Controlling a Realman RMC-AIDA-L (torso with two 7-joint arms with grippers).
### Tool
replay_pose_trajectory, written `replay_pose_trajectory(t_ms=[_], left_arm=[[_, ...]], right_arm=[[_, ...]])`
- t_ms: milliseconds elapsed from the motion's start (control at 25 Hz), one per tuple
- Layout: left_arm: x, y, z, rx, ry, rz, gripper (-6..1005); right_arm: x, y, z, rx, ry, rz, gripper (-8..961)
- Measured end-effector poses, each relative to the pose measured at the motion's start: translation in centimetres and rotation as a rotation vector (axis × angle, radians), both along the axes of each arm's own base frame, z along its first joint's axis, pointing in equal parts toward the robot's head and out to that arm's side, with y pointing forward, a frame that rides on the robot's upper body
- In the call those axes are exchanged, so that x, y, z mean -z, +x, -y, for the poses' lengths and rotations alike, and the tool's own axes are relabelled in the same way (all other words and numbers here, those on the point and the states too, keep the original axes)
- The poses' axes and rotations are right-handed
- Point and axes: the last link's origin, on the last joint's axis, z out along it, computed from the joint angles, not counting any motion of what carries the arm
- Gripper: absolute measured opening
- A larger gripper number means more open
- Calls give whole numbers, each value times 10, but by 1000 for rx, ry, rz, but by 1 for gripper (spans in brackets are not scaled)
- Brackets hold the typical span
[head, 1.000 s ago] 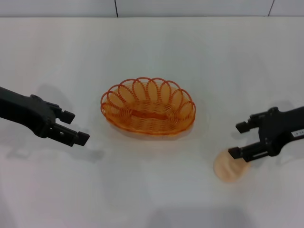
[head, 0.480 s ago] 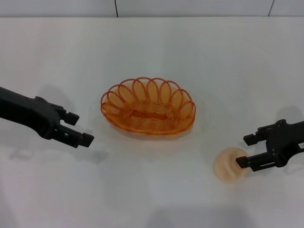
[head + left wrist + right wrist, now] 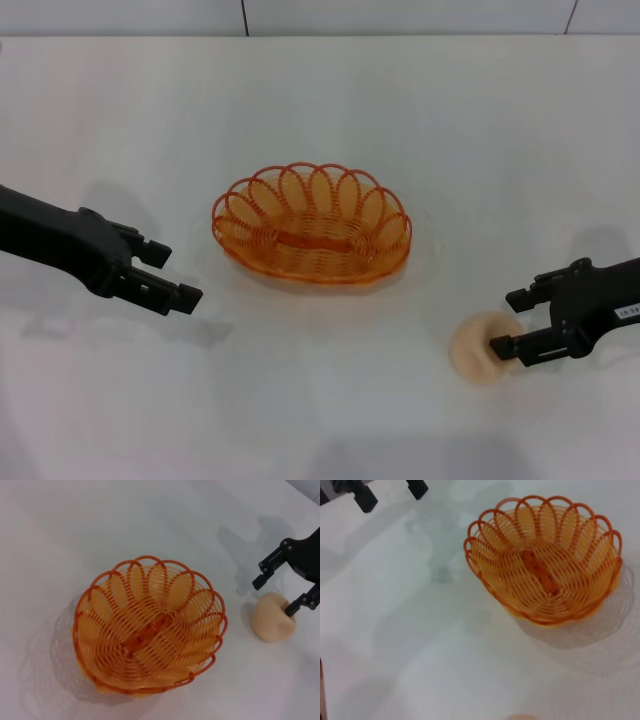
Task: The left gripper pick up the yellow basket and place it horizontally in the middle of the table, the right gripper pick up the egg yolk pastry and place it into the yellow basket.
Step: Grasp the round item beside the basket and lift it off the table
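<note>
Seen from the head camera: white surface [image 3: 330,110] with the yellow basket [image 3: 312,224] lying lengthwise across the centre, empty, upright. At eight o'clock of the basket, well apart from it, the left gripper [image 3: 172,277], jaws spread, holding nothing. At four o'clock of the basket, the egg yolk pastry [image 3: 480,348] resting on the surface. Right gripper [image 3: 517,322] at the pastry's three o'clock side, jaws spread, lower finger touching or overlapping the pastry, not closed on it.
</note>
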Motion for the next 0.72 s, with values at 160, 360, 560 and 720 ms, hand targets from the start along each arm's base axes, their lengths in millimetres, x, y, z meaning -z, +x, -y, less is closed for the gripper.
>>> replay_pose_trajectory(t_ms=[160, 360, 560, 720], left_arm=[[1, 0, 0, -1, 0, 1, 889], [1, 0, 0, 0, 1, 1, 889], [1, 0, 0, -1, 1, 3, 889], [1, 0, 0, -1, 3, 3, 889]], right_arm=[[1, 0, 0, -4, -4, 7, 687], [2, 0, 0, -5, -5, 8, 626], [1, -1, 0, -2, -7, 7, 390], [1, -2, 0, -4, -10, 7, 210]])
